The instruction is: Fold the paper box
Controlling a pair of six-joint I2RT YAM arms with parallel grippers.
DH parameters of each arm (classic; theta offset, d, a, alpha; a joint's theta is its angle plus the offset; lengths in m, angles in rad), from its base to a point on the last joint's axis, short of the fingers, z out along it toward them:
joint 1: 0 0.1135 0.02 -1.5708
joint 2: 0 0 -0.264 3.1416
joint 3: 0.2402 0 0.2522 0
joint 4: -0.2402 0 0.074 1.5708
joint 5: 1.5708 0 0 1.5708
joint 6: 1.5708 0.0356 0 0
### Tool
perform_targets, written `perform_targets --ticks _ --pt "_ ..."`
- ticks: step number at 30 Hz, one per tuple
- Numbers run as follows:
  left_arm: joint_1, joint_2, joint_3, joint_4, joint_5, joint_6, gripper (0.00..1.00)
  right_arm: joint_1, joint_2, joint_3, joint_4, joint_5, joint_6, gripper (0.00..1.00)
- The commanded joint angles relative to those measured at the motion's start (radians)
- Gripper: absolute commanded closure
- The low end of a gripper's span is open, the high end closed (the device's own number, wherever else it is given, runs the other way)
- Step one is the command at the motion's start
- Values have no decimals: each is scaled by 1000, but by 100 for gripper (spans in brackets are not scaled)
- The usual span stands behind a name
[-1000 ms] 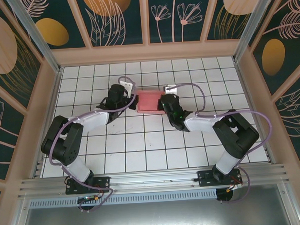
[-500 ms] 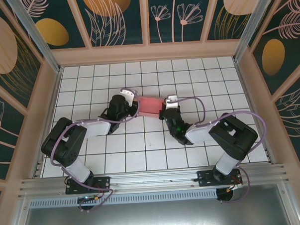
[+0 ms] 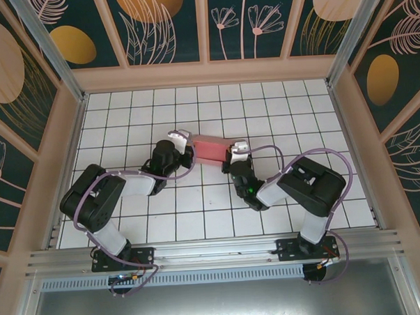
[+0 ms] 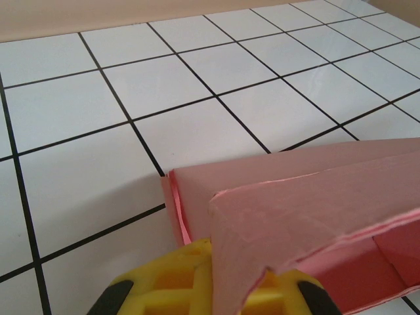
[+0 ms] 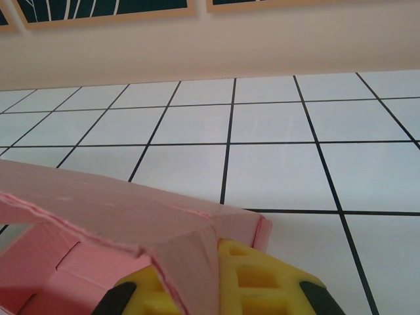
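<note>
The paper box is a salmon-pink card shape, partly folded, lying on the tiled table between the two grippers. My left gripper is shut on the box's left end. In the left wrist view an upright pink flap is pinched between the yellow fingers of the left gripper. My right gripper is shut on the right end. In the right wrist view a corner wall of the box sits between the fingers of the right gripper. The box's open inside shows beside both.
White tiles with black grid lines cover the table. Beige walls with patterned panels close in the far, left and right sides. An aluminium rail runs along the near edge by the arm bases.
Both grippers have moved a little toward the near edge with the box held between them. The arms' elbows have folded in closer, and the box now sits lower.
</note>
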Motion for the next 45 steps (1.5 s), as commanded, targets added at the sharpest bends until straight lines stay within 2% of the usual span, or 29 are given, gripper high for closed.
perform_targets --ticks 1,3,4,11,15,19,23,27,30,33,39,42,43,45 --pt "-10 17 -13 11 -19 9 100 14 -7 -16 87 -30 -30 89" --pt "-12 41 -6 1 -28 14 100 17 -30 -28 92 -57 -49 72" --pt "-14 44 -3 -5 -32 17 100 18 -42 -34 91 -65 -56 66" --pt "-17 78 23 -20 -32 18 100 31 -123 -110 91 -105 -55 39" --pt "-19 80 27 -14 -33 9 100 67 -215 -141 30 -95 -96 28" --pt "-18 82 38 -23 -31 10 100 105 -328 -188 -29 -81 -132 22" --pt "-18 85 45 -27 -31 14 100 129 -505 -226 -142 -14 -130 21" --pt "-19 87 41 -22 -26 11 98 76 -652 -195 -313 -66 -113 21" --pt "-19 91 36 -12 -21 1 94 -11 -702 -142 -424 -171 -33 21" --pt "-18 91 38 -13 -36 -10 83 -104 -681 -85 -496 -284 51 22" --pt "-18 38 -2 -9 -70 -15 51 -197 -511 78 -660 -333 140 22" --pt "-19 -14 -34 -26 -70 -7 44 -220 -417 147 -716 -374 188 21" --pt "-19 -34 -48 -34 -64 -7 39 -227 -389 164 -724 -395 207 21" --pt "-19 -73 -79 -52 -38 -8 20 -237 -343 180 -724 -427 236 21"
